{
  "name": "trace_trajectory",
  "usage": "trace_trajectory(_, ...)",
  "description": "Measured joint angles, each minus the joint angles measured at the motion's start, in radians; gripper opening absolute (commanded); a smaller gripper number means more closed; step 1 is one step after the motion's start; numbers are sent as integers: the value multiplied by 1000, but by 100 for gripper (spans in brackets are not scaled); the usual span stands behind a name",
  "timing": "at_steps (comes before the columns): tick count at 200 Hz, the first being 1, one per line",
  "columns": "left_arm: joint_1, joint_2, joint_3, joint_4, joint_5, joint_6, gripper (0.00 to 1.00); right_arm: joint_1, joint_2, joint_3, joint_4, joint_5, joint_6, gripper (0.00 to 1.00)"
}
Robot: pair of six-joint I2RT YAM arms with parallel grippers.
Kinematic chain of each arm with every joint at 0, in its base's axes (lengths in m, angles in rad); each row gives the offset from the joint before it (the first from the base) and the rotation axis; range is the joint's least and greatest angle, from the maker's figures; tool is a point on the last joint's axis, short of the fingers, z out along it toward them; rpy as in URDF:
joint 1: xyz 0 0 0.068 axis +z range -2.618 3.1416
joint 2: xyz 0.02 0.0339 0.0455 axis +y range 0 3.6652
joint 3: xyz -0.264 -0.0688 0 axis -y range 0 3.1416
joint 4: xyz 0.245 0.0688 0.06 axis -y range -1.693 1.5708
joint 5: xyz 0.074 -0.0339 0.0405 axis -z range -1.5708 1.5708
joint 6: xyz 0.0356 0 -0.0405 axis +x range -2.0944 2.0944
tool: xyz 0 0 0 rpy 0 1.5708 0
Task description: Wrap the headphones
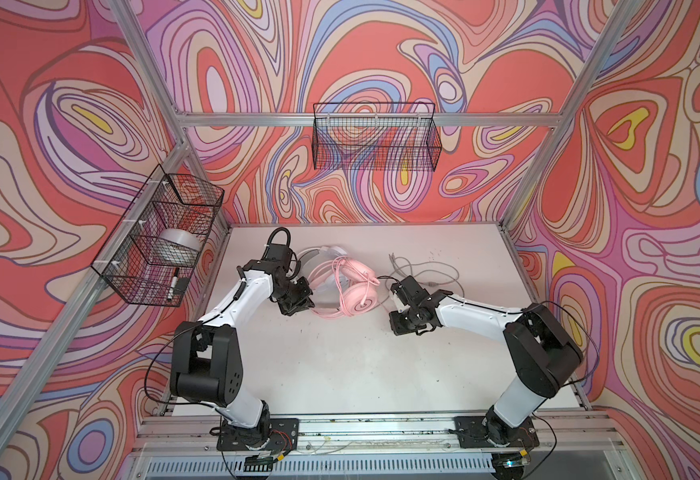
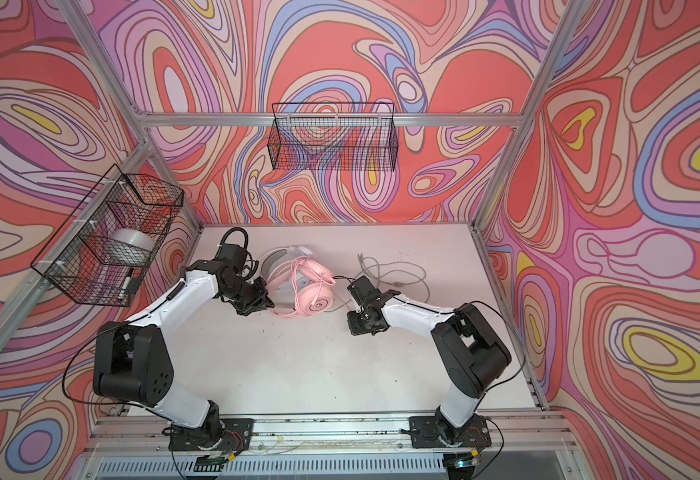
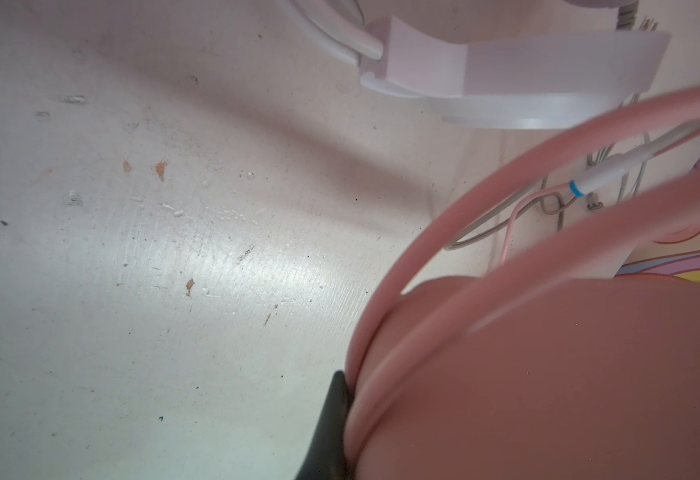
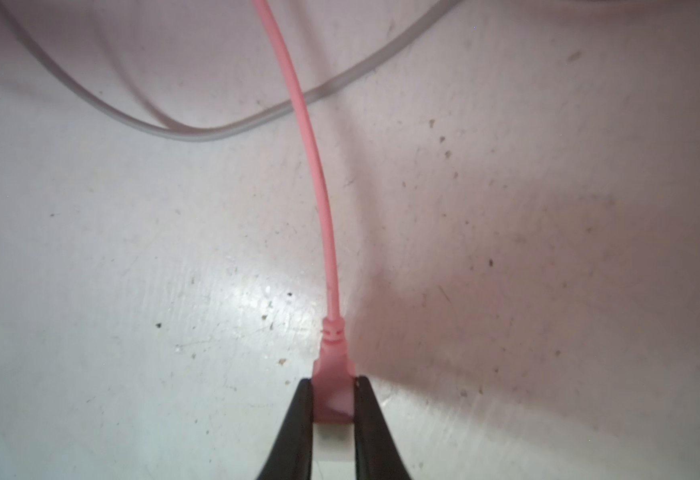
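Observation:
The pink headphones (image 1: 356, 297) (image 2: 315, 301) lie at the back middle of the table, on top of the white headphones (image 1: 319, 253) (image 2: 279, 254). My left gripper (image 1: 314, 306) (image 2: 272, 306) is shut on the pink headphones' band (image 3: 381, 332); only one black finger (image 3: 331, 424) shows in the left wrist view, pressed against the pink. My right gripper (image 1: 392, 286) (image 2: 352, 286) (image 4: 333, 399), just right of the pink earcup, is shut on the pink plug (image 4: 333, 370). The pink cable (image 4: 310, 145) runs from that plug toward the headset. The white set's grey cable (image 1: 435, 272) (image 2: 402, 275) (image 4: 198, 133) lies loose behind.
A wire basket (image 1: 157, 237) (image 2: 107, 241) on the left wall holds a tape roll (image 1: 179, 243) and a marker (image 1: 173, 284). Another wire basket (image 1: 377, 141) (image 2: 333, 139) hangs on the back wall. The white table (image 1: 340, 365) stretches toward the front rail.

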Motion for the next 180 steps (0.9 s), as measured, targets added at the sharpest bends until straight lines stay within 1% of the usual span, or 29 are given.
trace_trajectory(39,0,2,0,4,-9,-31,0,21,-109,-32,22,-23,-72,0)
trace_trajectory(78,-1,2,0,32,-29,-80,0,51,-156,-52,24,-42,-125,0)
trace_trajectory(113,-8,2,17,37,-54,-114,0,100,-213,-83,32,-51,-168,0)
trace_trajectory(180,-35,14,76,31,-111,-129,0,164,-338,-106,51,-85,-299,0)
